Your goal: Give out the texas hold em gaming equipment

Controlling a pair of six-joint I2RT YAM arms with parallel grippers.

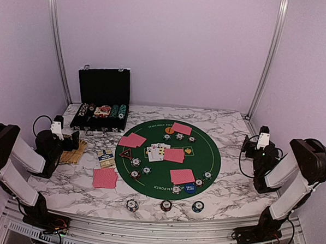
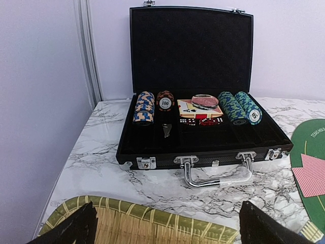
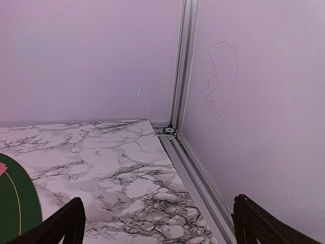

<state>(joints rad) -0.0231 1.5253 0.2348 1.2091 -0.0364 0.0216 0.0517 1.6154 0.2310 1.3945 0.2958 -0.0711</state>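
Note:
On the round green mat lie pairs of red-backed playing cards, face-up cards, an orange disc, a blue "small blind" disc, a dark triangle and scattered striped poker chips. More red-backed cards lie left of the mat. Three chip stacks stand near the front edge. My left gripper is open over the straw tray, holding nothing. At the far right my right gripper hangs open above bare marble, well away from the mat.
An open black case with rows of chips stands at the back left. The woven straw tray lies under the left gripper, with a card box beside it. A metal frame rail runs along the right wall.

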